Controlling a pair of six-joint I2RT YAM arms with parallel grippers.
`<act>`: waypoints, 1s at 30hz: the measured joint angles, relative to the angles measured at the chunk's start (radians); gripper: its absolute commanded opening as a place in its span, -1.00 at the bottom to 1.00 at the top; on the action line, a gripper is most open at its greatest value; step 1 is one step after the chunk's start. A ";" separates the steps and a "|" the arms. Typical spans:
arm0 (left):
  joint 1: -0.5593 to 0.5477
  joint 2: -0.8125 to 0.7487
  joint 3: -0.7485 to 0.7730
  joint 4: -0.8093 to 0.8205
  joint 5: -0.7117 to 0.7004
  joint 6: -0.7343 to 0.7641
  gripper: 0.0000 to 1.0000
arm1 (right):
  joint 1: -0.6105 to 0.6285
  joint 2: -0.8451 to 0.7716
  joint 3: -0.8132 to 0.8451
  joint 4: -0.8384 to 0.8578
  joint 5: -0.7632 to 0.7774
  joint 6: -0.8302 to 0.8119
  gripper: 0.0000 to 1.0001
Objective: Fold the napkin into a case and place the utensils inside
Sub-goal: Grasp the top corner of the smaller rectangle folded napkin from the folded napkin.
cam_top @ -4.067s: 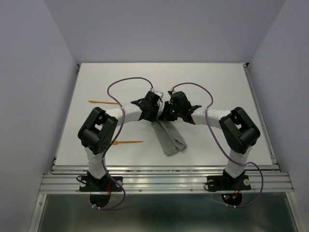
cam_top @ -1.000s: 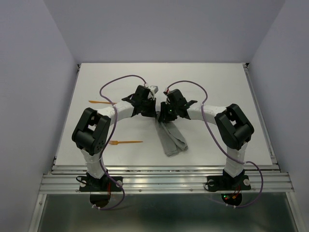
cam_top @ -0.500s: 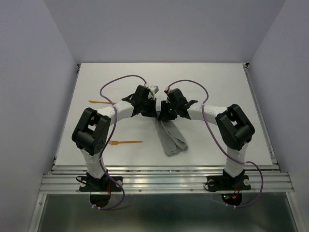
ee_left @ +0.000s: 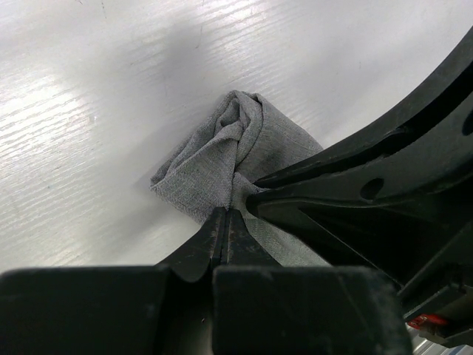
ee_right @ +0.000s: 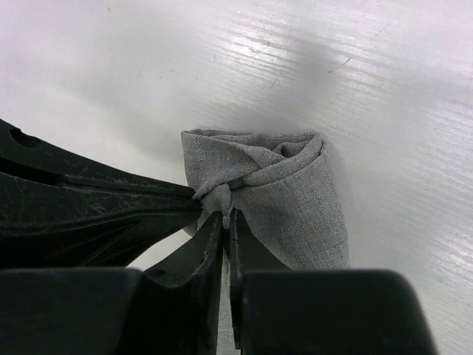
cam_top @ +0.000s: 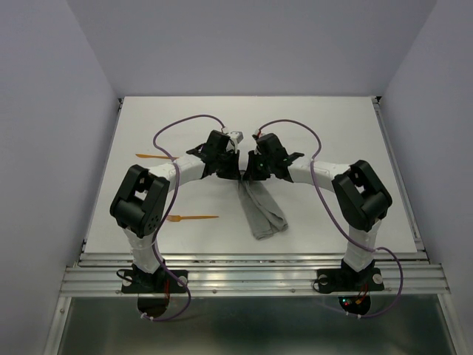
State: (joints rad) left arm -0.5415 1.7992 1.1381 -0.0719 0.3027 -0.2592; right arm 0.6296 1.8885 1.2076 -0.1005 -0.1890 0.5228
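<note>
The right gripper (ee_right: 225,214) is still pinched down beside the left gripper (ee_left: 228,211); both clench the upper end of the folded napkin (cam_top: 260,213), mid-frame.

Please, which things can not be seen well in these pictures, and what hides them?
- Top view: the far end of the napkin is hidden under the left gripper and right gripper.
- Top view: the far utensil is too small to name; the left arm covers its end.
- Wrist views: neither it nor the near utensil is in frame.
</note>
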 measured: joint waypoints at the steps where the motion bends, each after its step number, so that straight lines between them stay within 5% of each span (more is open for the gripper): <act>1: 0.000 0.000 0.000 0.000 0.000 0.000 -1.00 | 0.000 0.000 0.000 0.001 0.002 0.001 -0.94; 30: 0.006 -0.001 0.000 0.000 0.037 0.008 -1.00 | 0.000 0.085 0.022 0.092 -0.037 0.093 -0.99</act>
State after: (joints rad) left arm -0.5350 1.7985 1.1381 -0.0719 0.3393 -0.2512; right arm 0.6296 1.9736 1.2293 -0.0082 -0.2260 0.6163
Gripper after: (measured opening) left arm 0.017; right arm 0.041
